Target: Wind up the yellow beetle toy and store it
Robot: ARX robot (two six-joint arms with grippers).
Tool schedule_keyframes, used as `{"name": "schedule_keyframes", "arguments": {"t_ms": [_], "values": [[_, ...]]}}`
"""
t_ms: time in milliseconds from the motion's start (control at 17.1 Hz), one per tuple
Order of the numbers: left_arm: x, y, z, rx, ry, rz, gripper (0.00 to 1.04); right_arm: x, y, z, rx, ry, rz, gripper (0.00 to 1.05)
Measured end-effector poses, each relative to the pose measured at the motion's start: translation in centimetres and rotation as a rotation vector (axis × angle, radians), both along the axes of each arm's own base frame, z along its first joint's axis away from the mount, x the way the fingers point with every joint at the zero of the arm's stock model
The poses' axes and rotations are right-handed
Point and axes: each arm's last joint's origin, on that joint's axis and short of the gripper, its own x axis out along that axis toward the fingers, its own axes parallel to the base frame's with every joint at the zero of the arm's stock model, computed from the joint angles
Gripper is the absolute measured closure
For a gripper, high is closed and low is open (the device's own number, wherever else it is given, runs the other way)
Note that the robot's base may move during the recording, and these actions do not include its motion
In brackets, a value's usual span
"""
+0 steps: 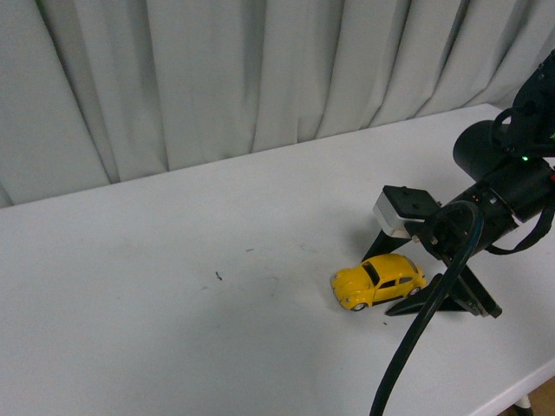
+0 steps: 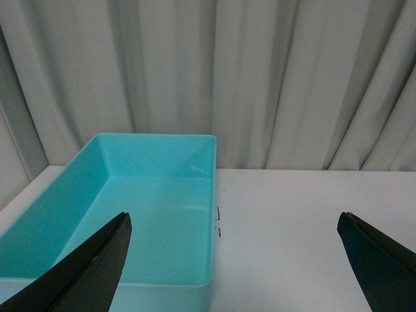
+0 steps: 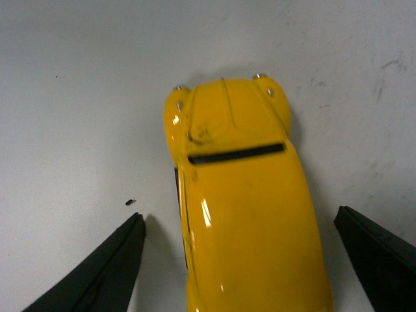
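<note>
Front view: yellow beetle toy [image 1: 379, 282] on white tabletop [image 1: 156, 295], wheels down, in the near right part. Over it, right claw [image 1: 382, 285], lowered and spread wide, one finger on each side of the body, gripping nothing. Well to the left of the toy, small dark speck [image 1: 218, 276]. Behind the far edge, pale pleated curtain [image 1: 217, 78].

Left wrist view: left claw [image 2: 233, 220] spread wide, holding nothing. Beyond one finger, turquoise bin [image 2: 58, 221], rectangular and open-topped, on the tabletop [image 2: 305, 214]. Curtain [image 2: 260, 78] behind.

Right wrist view: yellow beetle toy [image 3: 247, 188] from above, headlights away from the camera, between the black fingers [image 3: 97, 273] of the right claw [image 3: 240, 214]. Bare tabletop [image 3: 78, 97] visible on both sides of the toy, no contact.
</note>
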Motion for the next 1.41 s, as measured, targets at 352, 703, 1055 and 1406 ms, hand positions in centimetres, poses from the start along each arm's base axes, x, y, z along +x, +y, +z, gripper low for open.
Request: {"name": "schedule_keyframes", "arguments": {"t_ms": [352,703,1055,1406], "values": [[0.0,0.0,0.0,0.000,0.000,0.000,0.07,-0.2,-0.1,-0.1,0.006,0.002,-0.012,0.07],[0.0,0.0,0.0,0.000,0.000,0.000,0.07,-0.2,0.2,-0.1,0.011,-0.026,-0.007,0.07],[0.0,0.0,0.0,0.000,0.000,0.000,0.07,-1.7,5.1,4.9,0.057,-0.140,0.128,0.07],[0.0,0.0,0.0,0.000,0.000,0.000,0.07,-3.3,6.6,15.0,0.083,-0.440,0.187,0.07]]}}
